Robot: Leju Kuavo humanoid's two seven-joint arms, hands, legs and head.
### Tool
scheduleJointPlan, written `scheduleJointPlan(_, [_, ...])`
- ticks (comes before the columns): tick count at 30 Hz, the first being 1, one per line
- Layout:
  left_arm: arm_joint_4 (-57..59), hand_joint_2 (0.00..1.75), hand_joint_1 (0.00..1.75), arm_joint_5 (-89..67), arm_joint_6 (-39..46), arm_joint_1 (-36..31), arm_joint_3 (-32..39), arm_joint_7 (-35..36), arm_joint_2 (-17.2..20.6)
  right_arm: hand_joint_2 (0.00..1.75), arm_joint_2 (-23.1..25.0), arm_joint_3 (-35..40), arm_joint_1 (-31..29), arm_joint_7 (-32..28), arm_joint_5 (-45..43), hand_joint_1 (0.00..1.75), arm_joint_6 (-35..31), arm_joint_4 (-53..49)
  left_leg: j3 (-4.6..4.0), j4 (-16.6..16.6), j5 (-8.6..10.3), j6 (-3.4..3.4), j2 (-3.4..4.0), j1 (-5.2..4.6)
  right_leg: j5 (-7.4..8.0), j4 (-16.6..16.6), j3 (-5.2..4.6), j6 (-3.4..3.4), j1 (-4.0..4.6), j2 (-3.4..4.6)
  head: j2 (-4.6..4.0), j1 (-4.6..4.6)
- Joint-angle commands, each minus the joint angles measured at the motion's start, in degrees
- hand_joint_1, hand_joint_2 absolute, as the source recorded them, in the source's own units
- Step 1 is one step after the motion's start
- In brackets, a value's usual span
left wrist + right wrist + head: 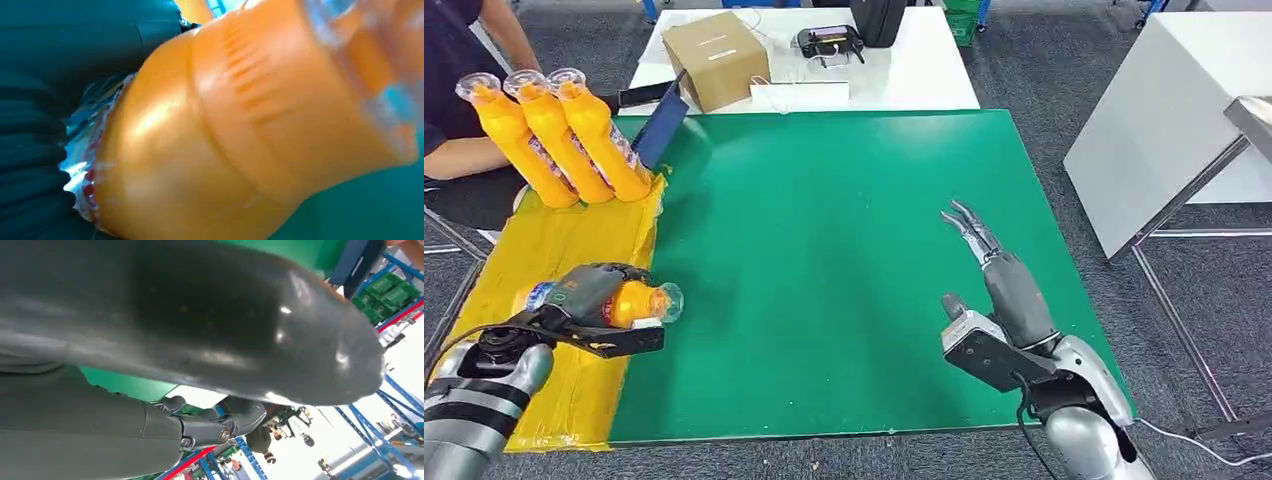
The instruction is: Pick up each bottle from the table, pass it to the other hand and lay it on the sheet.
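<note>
My left hand (584, 295) grips an orange bottle (639, 302) lying sideways, its clear cap toward the green mat (844, 260), just above the near part of the yellow sheet (544, 260). In the left wrist view the orange bottle (225, 130) is pressed against my dark fingers (30, 150). Three more orange bottles (559, 140) stand side by side at the sheet's far end. My right hand (994, 270) hovers over the mat's right side with fingers stretched out and nothing in it; the right wrist view has its thumb (200, 315) close up.
A person's arm (464, 150) rests at the far left beside the three bottles. A white table (894, 70) behind the mat carries a cardboard box (714, 55) and a black device (829, 42). A white cabinet (1164, 120) stands at right.
</note>
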Motion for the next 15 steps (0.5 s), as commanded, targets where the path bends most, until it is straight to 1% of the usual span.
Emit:
scheduleJointPlan(1, [4.12,0.00,0.00,-0.65,-0.64,-3.79,-5.78,0.23,1.24,0.00,-0.13,0.98,-1.97,0.19,0.10,0.00,-0.12,2.13,0.14,0.00,-0.05,-0.04,-0.11,0.04,-0.06,-0.02,0.16,-0.06,0.01,0.15,0.00,0.00])
scheduleJointPlan(4, [3.41,0.00,0.00,3.23,0.65,-4.52,-4.95,-2.18,1.78,0.00,-0.62,0.37,-3.02,-0.09,-0.26,0.00,-0.13,2.21,0.08,0.02,-0.03,-0.04,-0.08,0.04,-0.03,0.01,0.08,-0.06,0.02,0.14,0.00,0.00])
scheduleJointPlan(7, [1.92,0.00,0.00,5.92,-1.12,-4.65,-4.98,-3.90,2.75,0.00,-1.08,0.04,-4.23,-0.05,-1.36,0.00,0.74,3.04,0.14,0.09,-0.09,-0.06,-0.13,0.08,-0.08,0.06,0.16,-0.10,0.05,0.24,0.00,-0.02])
scheduleJointPlan(10, [2.11,0.00,0.00,6.81,-1.54,-4.29,-5.41,-4.27,3.07,0.00,-0.68,0.41,-5.02,-0.07,-1.72,0.00,1.19,4.44,0.13,0.04,-0.07,-0.04,-0.07,0.07,-0.05,0.01,0.15,-0.07,0.04,0.24,0.00,0.02])
scheduleJointPlan(11, [2.62,0.00,0.00,7.99,-1.55,-4.07,-5.04,-4.69,2.61,0.00,-0.58,0.72,-5.22,-0.07,-1.72,0.00,1.26,4.96,0.09,-0.01,-0.02,-0.02,-0.02,0.04,-0.01,-0.03,0.10,-0.04,0.02,0.17,0.00,0.00])
scheduleJointPlan(15, [2.89,0.00,0.00,8.16,-1.45,-3.89,-5.15,-4.79,2.57,0.00,-0.51,0.96,-5.39,-0.11,-1.63,0.00,1.29,5.39,0.17,-0.01,-0.06,-0.04,-0.08,0.05,-0.05,-0.02,0.19,-0.06,0.02,0.19,0.00,0.02])
